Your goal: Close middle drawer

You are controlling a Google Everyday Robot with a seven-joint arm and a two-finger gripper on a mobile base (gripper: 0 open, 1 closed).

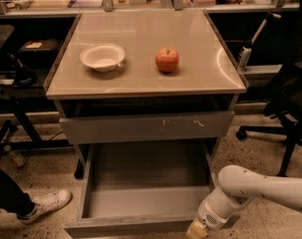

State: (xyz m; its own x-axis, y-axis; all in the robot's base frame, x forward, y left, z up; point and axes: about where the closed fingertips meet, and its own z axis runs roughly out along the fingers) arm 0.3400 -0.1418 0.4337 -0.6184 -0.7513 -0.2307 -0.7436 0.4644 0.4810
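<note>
The middle drawer [140, 203] is pulled far out below the cabinet top. It is wide, grey and empty, with its plain front panel at the bottom of the view. My gripper [196, 230] is at the bottom edge of the view, right at the drawer's front right corner, on the end of the white arm [260, 185] that comes in from the right. Its tip is cut off by the frame edge.
Above it, the grey drawer front with pale scratch marks [145, 127] stands slightly out. A white bowl [102, 57] and a red apple [167, 59] sit on the cabinet top [200, 78]. A person's shoe [43, 204] is at the left, a black chair base [285, 133] at the right.
</note>
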